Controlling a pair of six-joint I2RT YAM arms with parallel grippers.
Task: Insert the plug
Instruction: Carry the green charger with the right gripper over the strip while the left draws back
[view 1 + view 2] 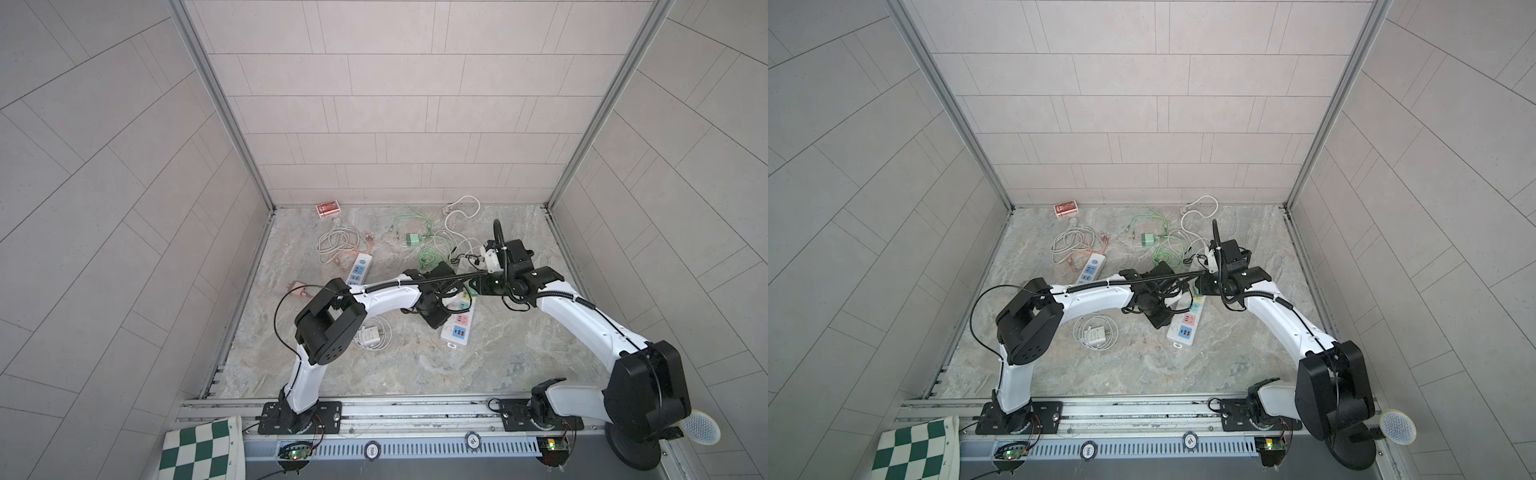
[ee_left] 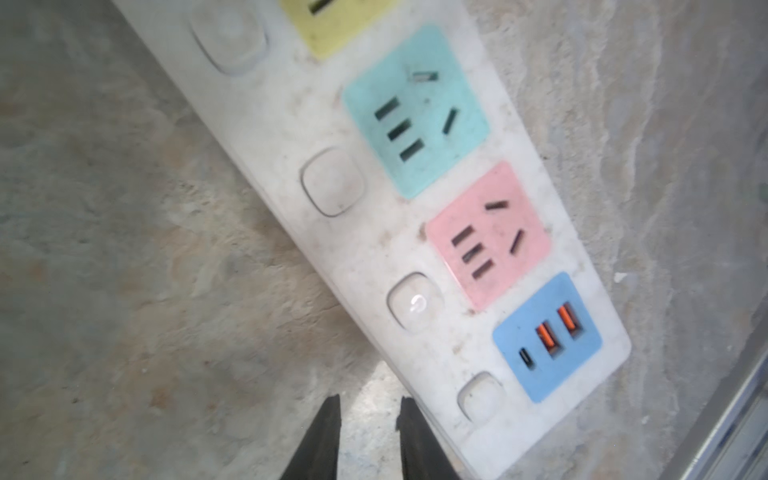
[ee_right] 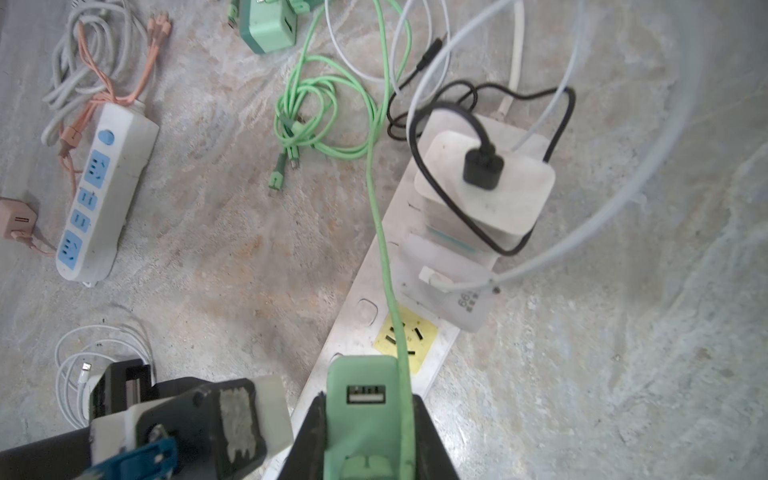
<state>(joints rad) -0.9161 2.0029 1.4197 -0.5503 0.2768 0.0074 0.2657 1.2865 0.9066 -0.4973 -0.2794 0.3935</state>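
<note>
My right gripper (image 3: 368, 405) is shut on a light green plug (image 3: 365, 399) with a USB port in its face, and a green cable (image 3: 376, 199) trails from it. The plug hangs over the white power strip (image 3: 357, 328), just on the near side of its yellow socket (image 3: 419, 332). In the left wrist view the strip (image 2: 266, 104) shows empty teal (image 2: 415, 112) and pink (image 2: 490, 237) sockets and a blue USB panel (image 2: 546, 336). My left gripper (image 2: 370, 401) is open, with nothing between its fingers, at the strip's long edge near the USB end. In both top views the arms meet over the strip (image 1: 455, 328) (image 1: 1183, 330).
Two white adapters (image 3: 486, 187) with black and white cables fill the strip's far end. A second strip with blue sockets (image 1: 359, 268), a green adapter (image 1: 413, 239), a pink adapter (image 1: 298, 289), a white charger with its cable (image 1: 368, 334) and loose cable coils lie around.
</note>
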